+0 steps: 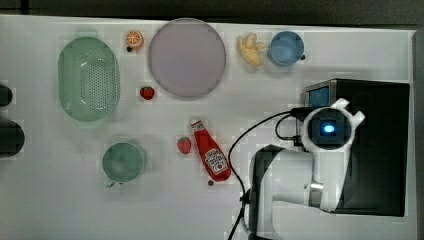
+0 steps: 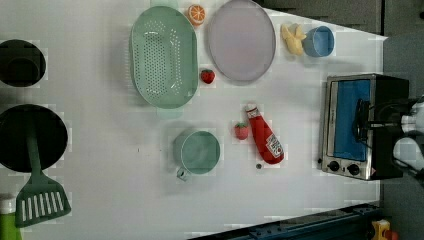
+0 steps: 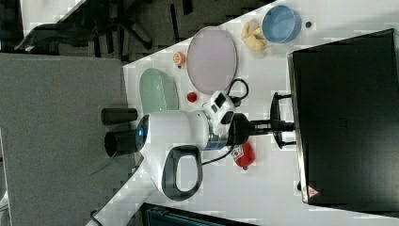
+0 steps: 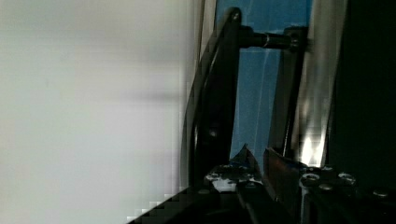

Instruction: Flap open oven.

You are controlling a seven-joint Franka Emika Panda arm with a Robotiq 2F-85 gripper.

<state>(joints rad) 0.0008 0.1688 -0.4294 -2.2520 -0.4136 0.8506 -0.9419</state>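
Observation:
The oven [image 1: 380, 145] is a black box with a silver front frame, standing at the top view's right. Its blue-tinted glass door [image 2: 350, 120] faces the table, with two black knobs [image 2: 345, 167] beside it. The black bar handle [image 3: 275, 106] stands off the door on two posts, and the door looks closed or nearly so. My gripper [image 3: 284, 125] reaches in at the handle's middle, its fingers nearly closed in the gap between the bar and the door. In the wrist view the handle [image 4: 215, 107] runs along the blue glass [image 4: 261, 93] down beside my gripper [image 4: 247, 163].
A ketchup bottle [image 1: 211, 152] and a strawberry [image 1: 184, 145] lie in front of the oven door. Farther off are a green cup [image 1: 123, 161], a green colander [image 1: 89, 79], a grey plate [image 1: 186, 57], a banana [image 1: 251, 49] and a blue bowl [image 1: 286, 48]. My arm's cable [image 1: 250, 135] trails over the table.

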